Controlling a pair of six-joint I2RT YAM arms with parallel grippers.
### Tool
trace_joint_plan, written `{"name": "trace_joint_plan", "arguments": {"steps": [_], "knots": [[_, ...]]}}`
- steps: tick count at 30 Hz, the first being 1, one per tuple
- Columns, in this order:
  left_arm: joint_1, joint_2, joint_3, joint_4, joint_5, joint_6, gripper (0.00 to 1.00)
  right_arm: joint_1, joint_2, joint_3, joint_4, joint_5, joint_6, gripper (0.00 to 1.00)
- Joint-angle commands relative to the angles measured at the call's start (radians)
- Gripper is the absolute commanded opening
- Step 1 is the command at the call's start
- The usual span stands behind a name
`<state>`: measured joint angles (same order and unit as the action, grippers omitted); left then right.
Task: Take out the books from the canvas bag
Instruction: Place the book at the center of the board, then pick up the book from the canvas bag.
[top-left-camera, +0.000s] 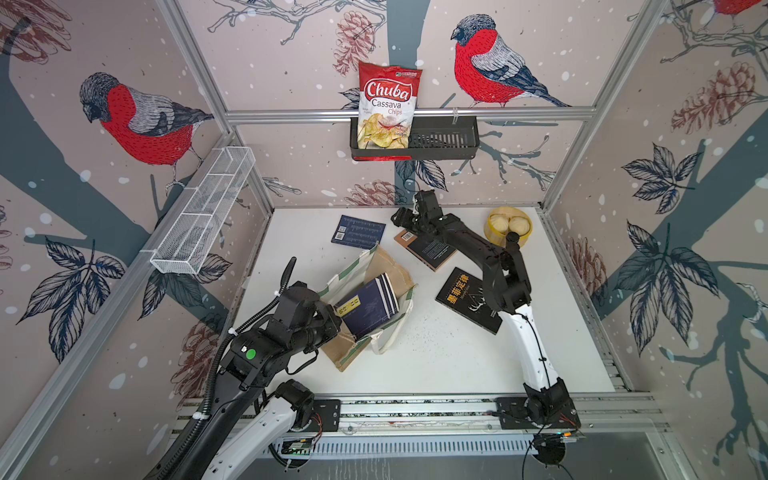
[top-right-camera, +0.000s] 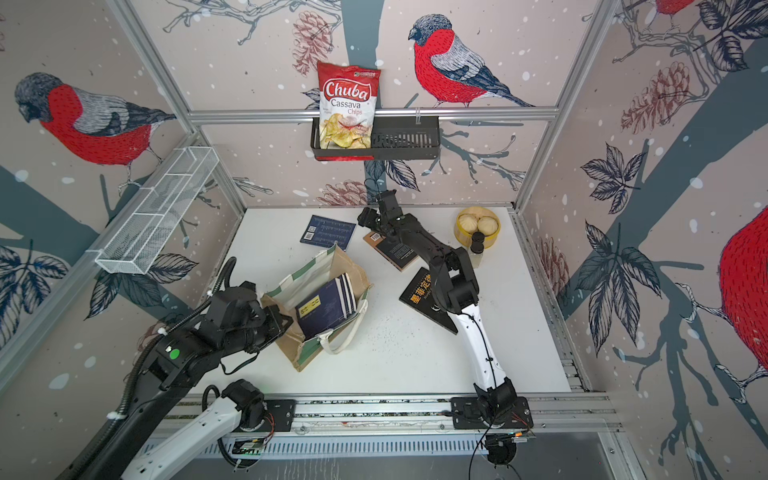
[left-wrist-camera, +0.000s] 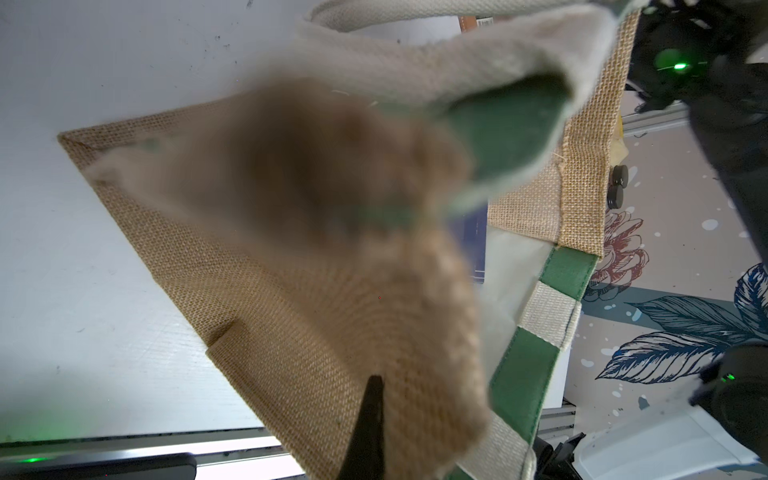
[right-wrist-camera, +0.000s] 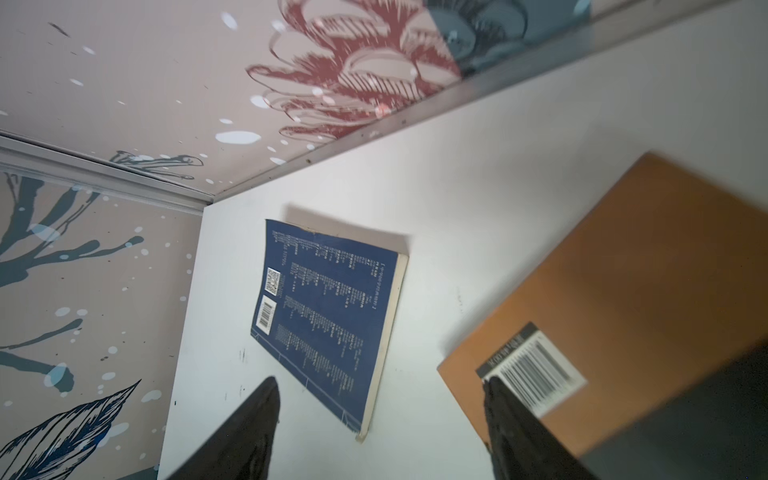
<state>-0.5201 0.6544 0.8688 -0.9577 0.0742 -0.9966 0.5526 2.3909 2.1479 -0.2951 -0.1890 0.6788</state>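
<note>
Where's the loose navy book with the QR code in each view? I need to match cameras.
Both top views: navy book lies flat at the far side of the table, beyond the canvas bag.
Left wrist: not in it.
Right wrist: mid-picture, beyond the open right gripper.
Shared landmark: the brown-black book with the barcode, just beside it.

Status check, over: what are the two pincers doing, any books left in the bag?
Left pincer shut on canvas bag. Right pincer open at brown-black book. It, black book, one navy book on table; more navy books inside bag. Nothing blocking.
</note>
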Motion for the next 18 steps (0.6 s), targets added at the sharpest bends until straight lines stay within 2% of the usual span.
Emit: {"name": "trace_joint_plan", "arguments": {"steps": [1, 8, 14, 18], "knots": [[0.002, -0.014, -0.015, 0.032, -0.008, -0.018, 0.0, -0.007, -0.133, -0.021, -0.195, 0.051, -0.123, 0.78], [0.002, -0.06, -0.091, 0.206, 0.03, -0.096, 0.0, 0.008, -0.408, -0.223, -0.393, 0.025, -0.235, 0.74], [0.002, -0.078, -0.134, 0.209, 0.019, -0.101, 0.0, 0.145, -0.596, -0.317, -0.52, 0.107, -0.344, 0.67], [0.002, -0.097, -0.149, 0.198, 0.014, -0.117, 0.0, 0.22, -0.678, -0.351, -0.582, 0.125, -0.323, 0.61]]}}
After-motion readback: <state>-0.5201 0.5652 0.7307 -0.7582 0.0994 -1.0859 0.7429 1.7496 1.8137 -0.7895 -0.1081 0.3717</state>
